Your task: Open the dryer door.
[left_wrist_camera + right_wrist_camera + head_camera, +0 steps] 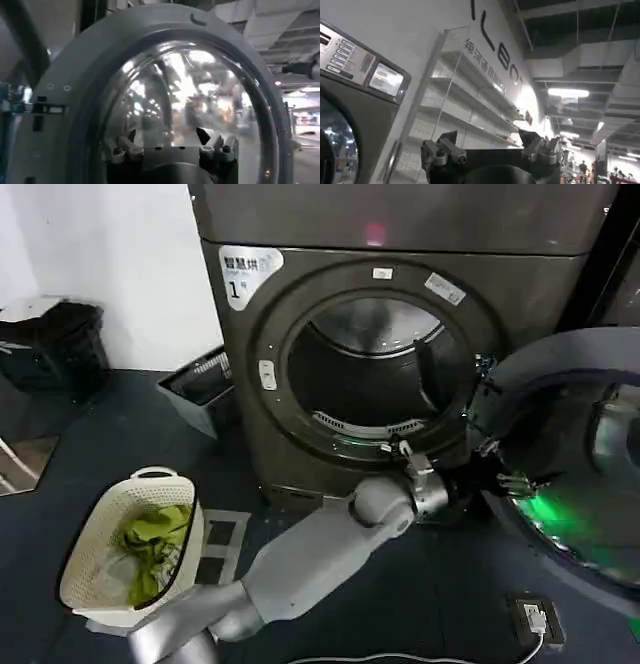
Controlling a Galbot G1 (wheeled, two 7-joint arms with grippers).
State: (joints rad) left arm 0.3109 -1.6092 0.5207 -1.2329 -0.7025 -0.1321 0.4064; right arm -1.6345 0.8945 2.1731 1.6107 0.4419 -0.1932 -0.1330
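The dryer door (570, 474) is standing wide open, swung out to the right side of the machine, with its grey inner rim and its domed glass centre facing the robot; a green light is reflecting on the lower part of the glass. The round opening of the drum (375, 374) is showing fully in the front of the dryer (400, 314). The left arm is reaching from the lower left across the floor in front of the machine, and the left gripper (488, 469) is sitting at the edge of the open door, just below the right side of the drum opening. In the left wrist view the door (165, 95) is standing very near before the left gripper (167, 142), and the fingers (206, 136) are spread apart, holding nothing. In the right wrist view the right gripper (487, 145) is pointing up toward a white wall with wire shelves (465, 95), beside the control panel (360, 65) of a machine, and its fingers (450, 139) are also standing apart and empty. On the dark floor, at the left of the dryer, a white laundry basket (95, 534) is holding green clothes (155, 544). A grey bin (200, 389) is lying near the wall beside the dryer.
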